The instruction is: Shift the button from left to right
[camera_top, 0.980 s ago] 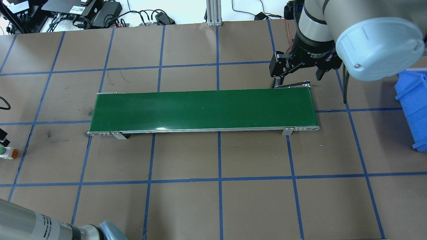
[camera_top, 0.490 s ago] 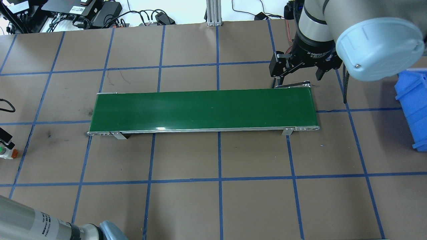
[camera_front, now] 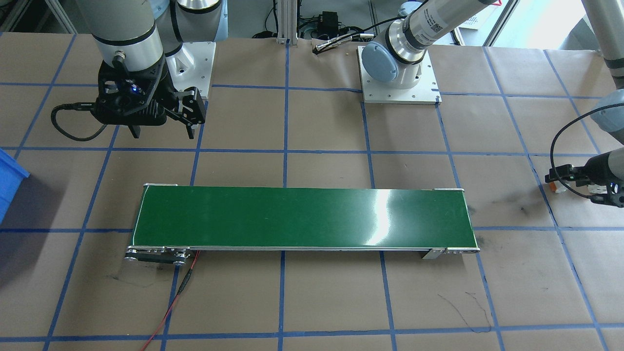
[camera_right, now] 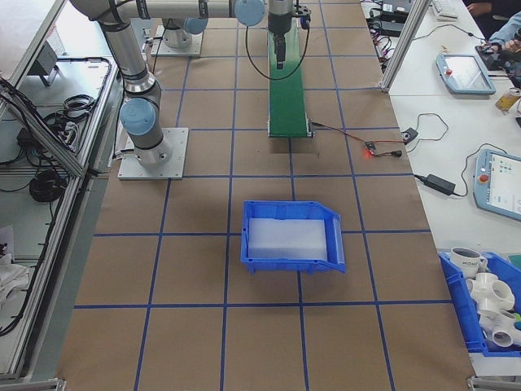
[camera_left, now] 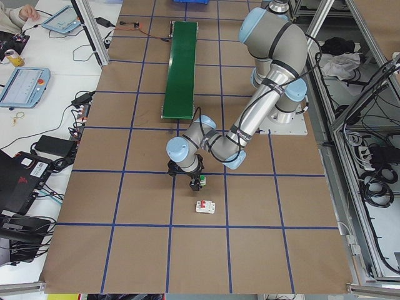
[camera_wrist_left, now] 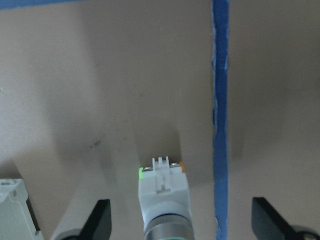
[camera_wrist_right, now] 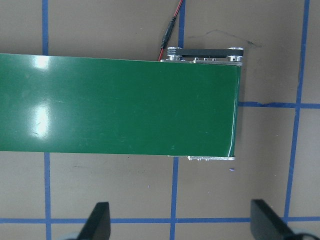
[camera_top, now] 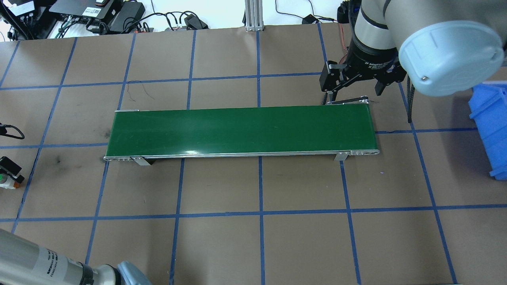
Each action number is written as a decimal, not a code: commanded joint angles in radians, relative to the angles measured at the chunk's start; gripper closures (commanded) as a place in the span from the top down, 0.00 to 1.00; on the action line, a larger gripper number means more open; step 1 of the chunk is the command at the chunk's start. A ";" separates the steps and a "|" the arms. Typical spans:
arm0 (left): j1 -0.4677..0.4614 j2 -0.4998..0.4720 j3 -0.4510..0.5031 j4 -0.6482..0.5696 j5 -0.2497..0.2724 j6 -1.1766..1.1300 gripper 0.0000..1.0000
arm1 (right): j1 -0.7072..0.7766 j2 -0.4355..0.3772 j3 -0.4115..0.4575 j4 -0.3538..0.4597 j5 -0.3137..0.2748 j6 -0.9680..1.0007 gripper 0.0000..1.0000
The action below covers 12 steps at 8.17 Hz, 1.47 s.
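Lowering almost straight down toward the surface over the last second, the left end effector (camera_wrist_left: 180, 220) now straddles the button (camera_wrist_left: 163, 192), fingers spread, grasp not yet made.

The right gripper (camera_top: 353, 94) wrist reads "2F Adaptive"; nothing else legible.

Worktop (camera_top: 222, 245) covered in brown paper, ruled into squares by blue tape lines (camera_top: 260, 186); dark scuffs on the paper. White side bench (camera_left: 44, 81) along the far edge, carrying tablets (camera_left: 24, 85), black power bricks (camera_top: 126, 16) and loose cables. Aluminium frame posts (camera_top: 253, 16) stand at the worktop's edge. Metal shelving (camera_left: 369, 144) with coiled cables behind the base plates. Even overhead light, with bright glare patches on the green belt (camera_front: 380, 219). A person's hand (camera_left: 28, 11) rests on the bench corner.
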 commanded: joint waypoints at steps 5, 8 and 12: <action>0.006 -0.006 -0.005 0.006 0.024 0.000 0.00 | 0.000 0.000 0.000 -0.002 0.000 0.000 1.00; 0.006 0.021 -0.003 0.004 0.021 0.007 0.00 | 0.000 0.002 0.000 -0.001 0.000 0.003 1.00; -0.095 0.265 0.005 -0.178 -0.098 -0.032 0.00 | 0.000 0.000 0.000 -0.001 0.002 0.003 1.00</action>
